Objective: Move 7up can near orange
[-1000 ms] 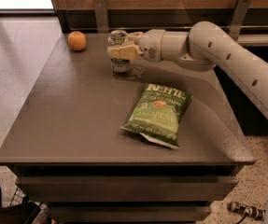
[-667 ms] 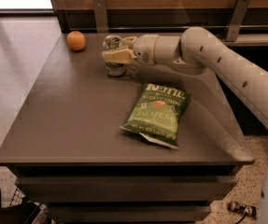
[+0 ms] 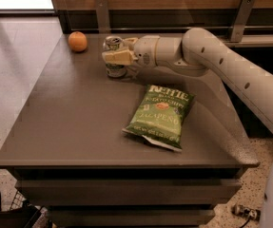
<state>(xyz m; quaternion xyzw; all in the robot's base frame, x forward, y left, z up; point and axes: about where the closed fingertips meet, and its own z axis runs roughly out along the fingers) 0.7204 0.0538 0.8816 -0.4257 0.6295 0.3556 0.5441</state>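
Observation:
The 7up can (image 3: 113, 70), white and green with a silver top, stands upright on the grey table (image 3: 69, 127) at the back, left of centre. My gripper (image 3: 116, 51) reaches in from the right and is opening around the can, one cream finger (image 3: 117, 57) across its front, the other behind it. The orange (image 3: 77, 41) sits at the table's back left corner, a short gap to the left of the can. The finger hides part of the can's label.
A green Kettle chip bag (image 3: 160, 115) lies flat right of the table's centre, in front of my arm (image 3: 231, 65). A wooden rail with metal brackets (image 3: 102, 13) runs behind the table. The table's left edge drops to the floor.
My gripper has carried the can leftward along the back of the table, closer to the orange. The chip bag and the orange have not moved.

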